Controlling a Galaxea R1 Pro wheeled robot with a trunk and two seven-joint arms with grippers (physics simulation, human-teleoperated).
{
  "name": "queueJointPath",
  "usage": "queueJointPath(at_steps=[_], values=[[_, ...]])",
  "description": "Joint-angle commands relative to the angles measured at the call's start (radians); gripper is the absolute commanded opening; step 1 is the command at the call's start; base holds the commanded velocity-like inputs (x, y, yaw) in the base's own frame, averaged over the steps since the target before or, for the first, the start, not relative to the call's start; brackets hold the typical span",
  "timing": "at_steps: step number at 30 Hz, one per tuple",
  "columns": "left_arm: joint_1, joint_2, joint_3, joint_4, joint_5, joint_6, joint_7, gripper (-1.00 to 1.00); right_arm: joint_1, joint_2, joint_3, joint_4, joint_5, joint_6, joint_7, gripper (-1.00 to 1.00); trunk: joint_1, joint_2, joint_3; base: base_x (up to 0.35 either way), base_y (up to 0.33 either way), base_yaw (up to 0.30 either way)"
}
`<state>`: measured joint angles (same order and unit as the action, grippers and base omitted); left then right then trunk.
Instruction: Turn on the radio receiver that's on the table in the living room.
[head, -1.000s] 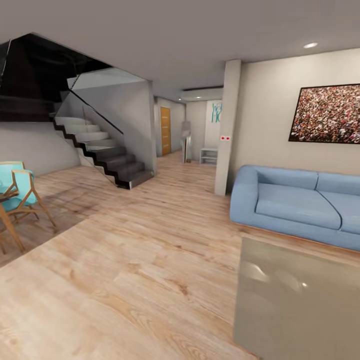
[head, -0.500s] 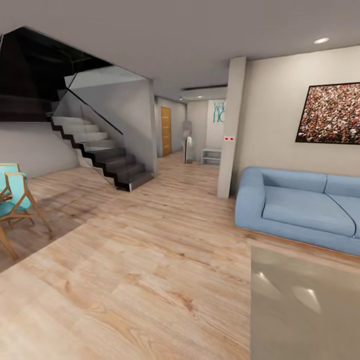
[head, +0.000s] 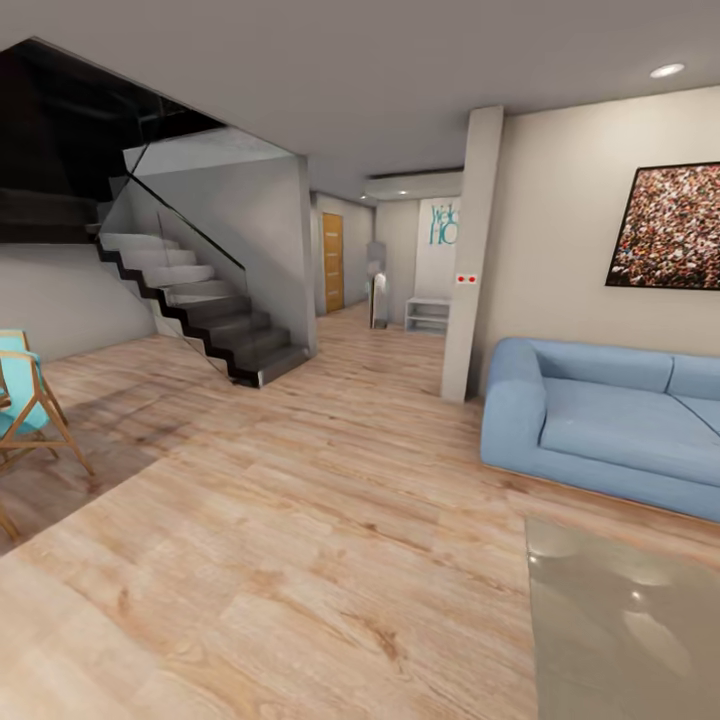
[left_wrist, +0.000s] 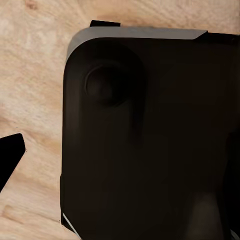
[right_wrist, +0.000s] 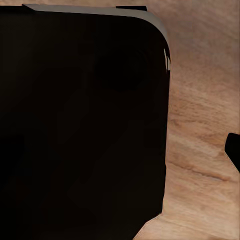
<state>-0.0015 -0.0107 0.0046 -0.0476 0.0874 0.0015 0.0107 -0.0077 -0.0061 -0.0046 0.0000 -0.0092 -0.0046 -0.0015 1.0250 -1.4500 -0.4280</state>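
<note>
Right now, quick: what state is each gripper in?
Left gripper: cannot be told; its wrist view shows a dark robot base over wood floor.
Right gripper: cannot be told either.

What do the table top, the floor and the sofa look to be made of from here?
Table: a glossy grey-beige top, maybe glass or lacquer; it mirrors pale light patches. Floor: light wood planks with a matt finish, judging by the grain, knots and board seams. Sofa: soft blue upholstery, probably fabric; its rounded cushions show no shine.
</note>
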Motion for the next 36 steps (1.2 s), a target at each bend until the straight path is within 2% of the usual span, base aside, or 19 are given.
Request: queueJointPath(at_steps=[1,36], values=[[0.000,0.000,0.000,0.000,0.000,0.000,0.000,1.00,0.000,0.000,0.000,0.000,0.000,0.000,0.000,1.00,0.000,0.000,0.000,0.323,0.095,0.000],[0.000,0.000,0.000,-0.001,0.000,0.008,0.001,1.00,0.000,0.000,0.001,0.000,0.004,0.000,0.000,1.00,0.000,0.000,0.000,0.323,0.095,0.000]])
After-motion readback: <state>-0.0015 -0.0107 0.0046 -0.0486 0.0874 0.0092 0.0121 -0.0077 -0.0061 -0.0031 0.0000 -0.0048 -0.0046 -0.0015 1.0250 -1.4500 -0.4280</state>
